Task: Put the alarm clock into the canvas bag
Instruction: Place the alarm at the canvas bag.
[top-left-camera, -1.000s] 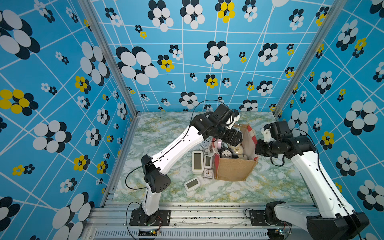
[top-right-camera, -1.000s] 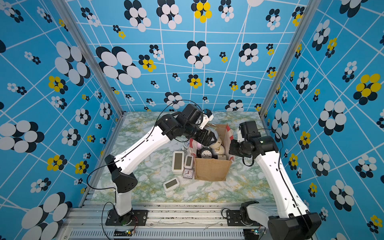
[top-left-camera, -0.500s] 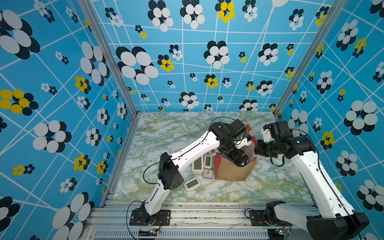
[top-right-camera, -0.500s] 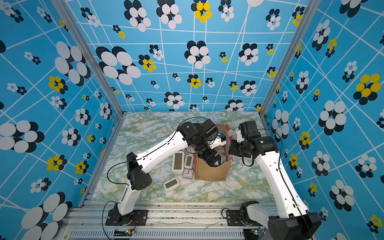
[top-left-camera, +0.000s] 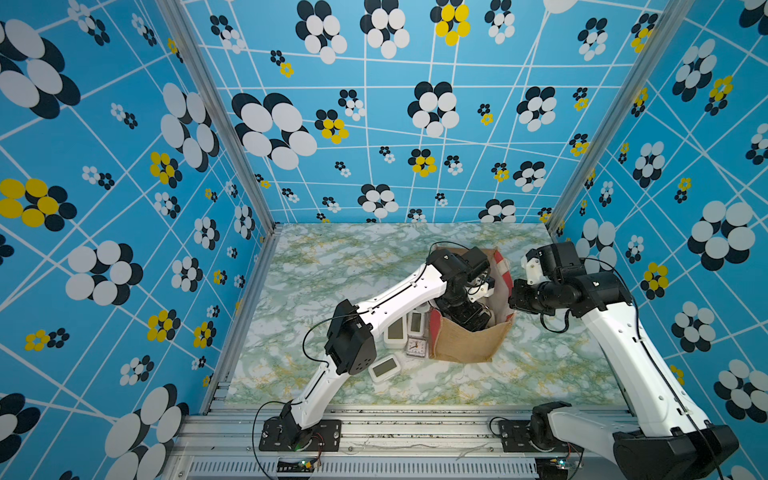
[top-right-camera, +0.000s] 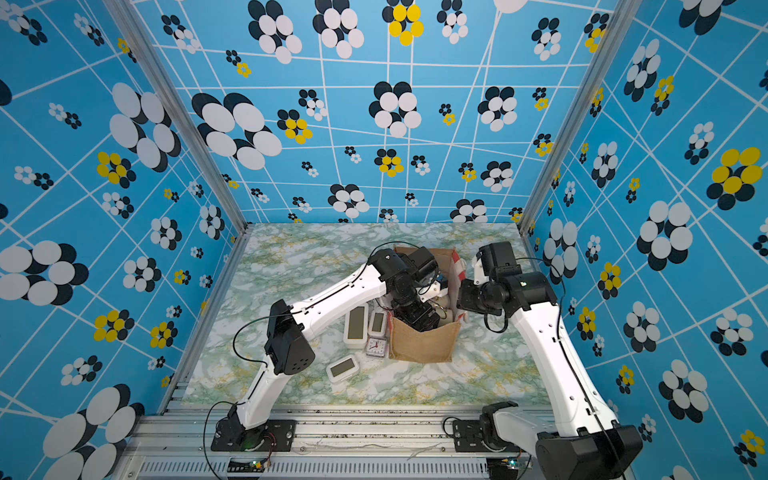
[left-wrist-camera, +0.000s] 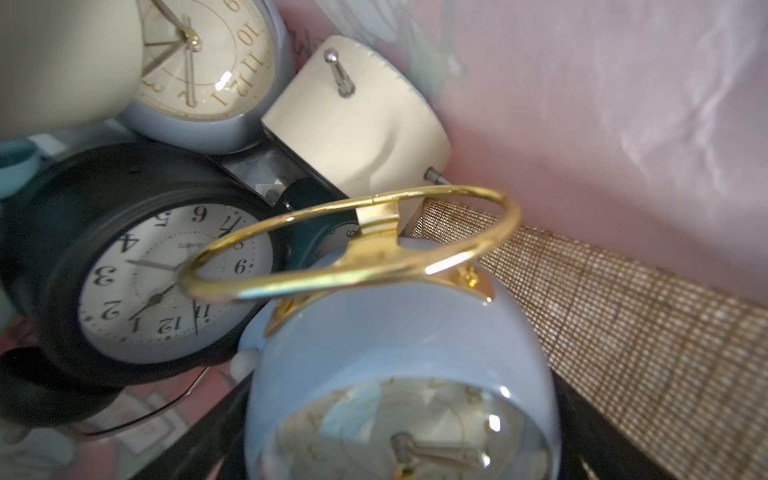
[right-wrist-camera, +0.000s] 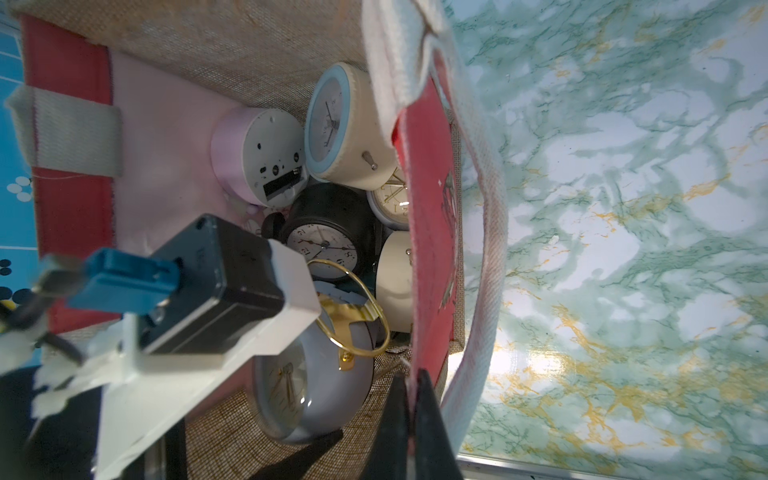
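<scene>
Canvas bag (top-left-camera: 469, 345) on the counter (top-left-camera: 332, 270) could sag shut if the right jaws, pressed together on its red panel (right-wrist-camera: 428, 249), slip. Alarm clock (left-wrist-camera: 395, 345) is inside, clasped by wide-spread left jaws; its gold ring (left-wrist-camera: 349, 245) may snag them.

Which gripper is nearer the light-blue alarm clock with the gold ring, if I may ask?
Left. The left gripper is inside the canvas bag with the blue alarm clock between its fingers; the right gripper pinches the bag's red side rim.
</scene>
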